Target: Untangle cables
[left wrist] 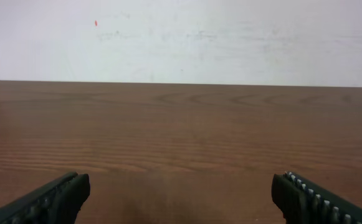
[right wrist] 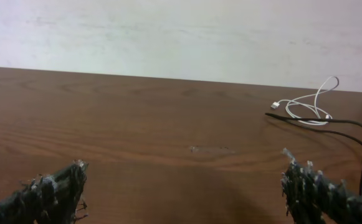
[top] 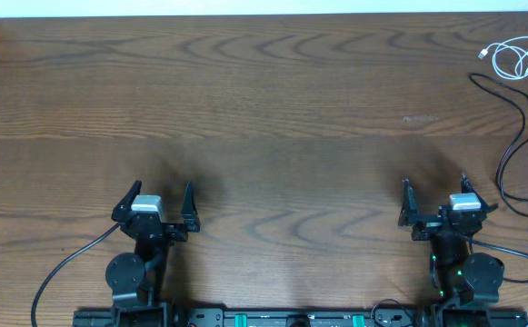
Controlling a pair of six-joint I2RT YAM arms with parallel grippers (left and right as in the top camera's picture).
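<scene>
1. Looking down from overhead, the white cable (top: 515, 56) lies coiled at the far-right corner of the counter (top: 273, 109). The black cable (top: 518, 136) trails from just beside it toward the near right edge. The right hand (top: 441, 207), fingers spread, is much nearer than the left hand (top: 159, 205), also spread.
2. Left wrist: the left hand (left wrist: 181, 186) gapes wide, and no cable shows.
3. Right wrist: the right hand (right wrist: 184, 174) is spread, holding nothing. The 2 cables, white (right wrist: 308, 107) and black (right wrist: 349, 127), lie ahead to its right, so the reach is likely forward-right.
</scene>
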